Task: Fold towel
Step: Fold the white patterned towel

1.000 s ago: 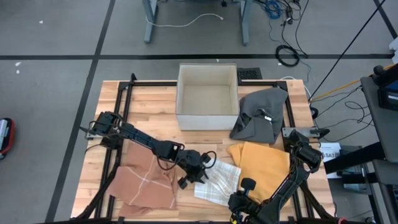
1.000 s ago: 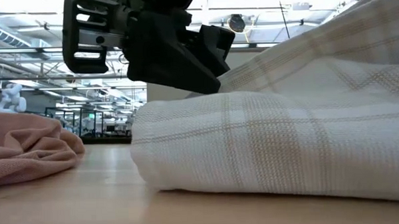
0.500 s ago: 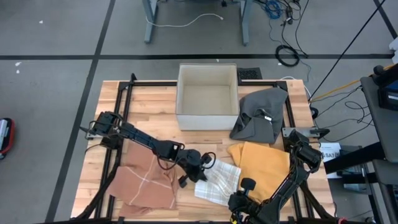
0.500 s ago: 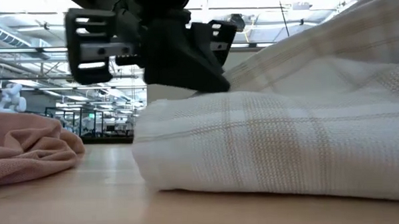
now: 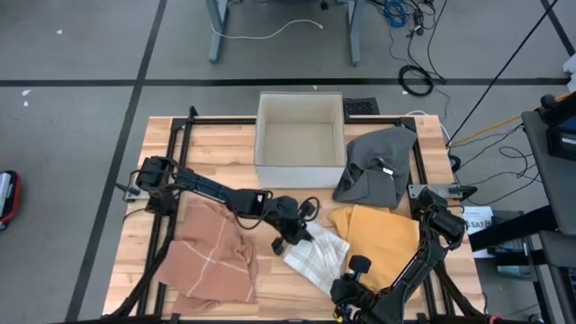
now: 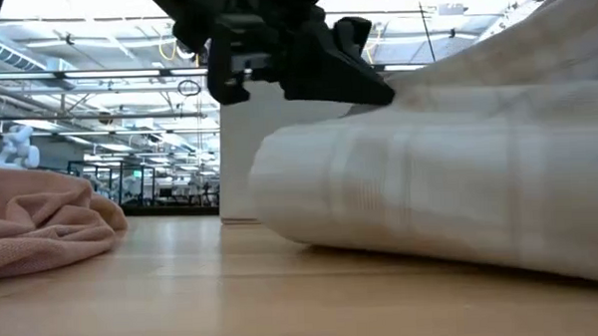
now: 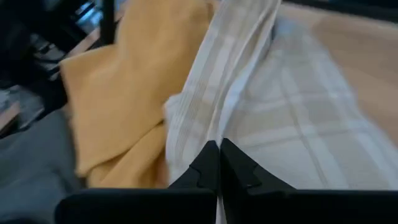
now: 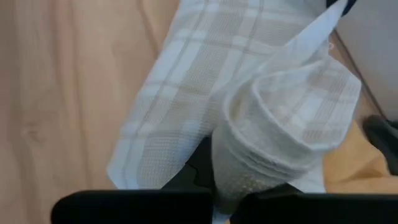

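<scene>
The white checked towel (image 5: 317, 256) lies near the front of the wooden desk (image 5: 216, 153), between a pink towel (image 5: 211, 261) and a yellow towel (image 5: 382, 238). It touches the yellow towel on one side. The left gripper (image 5: 293, 232) is over the far corner of the white checked towel. Its fingers are pressed together and pinch an edge of the cloth, which shows in the left wrist view as a lifted fold (image 7: 217, 81). In the low view the towel (image 6: 430, 203) looks bunched into a thick roll, with the dark left gripper (image 6: 305, 58) on top of it.

The right gripper (image 5: 351, 290) is at the front edge of the desk, at the near end of the same towel. Its fingers are pressed together too, and in the right wrist view a rolled corner of the towel (image 8: 280, 124) stands right in front of them.

A white box (image 5: 301, 139) stands at the back of the desk. A grey towel (image 5: 376, 166) lies just beside it.
</scene>
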Robot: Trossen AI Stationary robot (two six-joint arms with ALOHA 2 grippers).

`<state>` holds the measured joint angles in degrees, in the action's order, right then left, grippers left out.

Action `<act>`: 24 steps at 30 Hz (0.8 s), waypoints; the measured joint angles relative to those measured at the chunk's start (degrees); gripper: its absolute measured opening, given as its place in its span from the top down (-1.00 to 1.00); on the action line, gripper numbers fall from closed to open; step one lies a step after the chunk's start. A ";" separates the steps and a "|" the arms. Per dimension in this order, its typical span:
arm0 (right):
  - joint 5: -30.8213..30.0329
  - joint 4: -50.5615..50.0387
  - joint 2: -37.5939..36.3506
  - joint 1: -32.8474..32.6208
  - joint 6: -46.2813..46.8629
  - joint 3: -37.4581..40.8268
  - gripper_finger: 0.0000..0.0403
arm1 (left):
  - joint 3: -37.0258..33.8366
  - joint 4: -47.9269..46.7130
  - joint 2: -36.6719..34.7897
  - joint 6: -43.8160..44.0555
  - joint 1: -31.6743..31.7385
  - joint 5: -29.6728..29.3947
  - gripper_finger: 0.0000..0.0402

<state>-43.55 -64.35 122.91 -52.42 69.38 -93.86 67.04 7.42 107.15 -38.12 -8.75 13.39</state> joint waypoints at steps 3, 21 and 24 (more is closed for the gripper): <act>0.10 -2.04 0.00 0.04 2.30 0.00 0.98 | 0.16 -1.52 0.01 0.20 1.47 0.45 0.99; 12.65 -12.73 0.00 -0.20 11.79 -0.05 0.38 | 0.14 5.14 6.99 0.47 0.41 -6.70 1.00; 14.89 -16.34 0.00 -0.43 12.83 -0.73 0.39 | 0.14 5.62 6.99 0.48 0.44 -7.00 1.00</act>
<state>-28.65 -80.69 122.91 -52.85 82.21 -94.60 67.18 13.04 114.15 -37.63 -8.31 6.39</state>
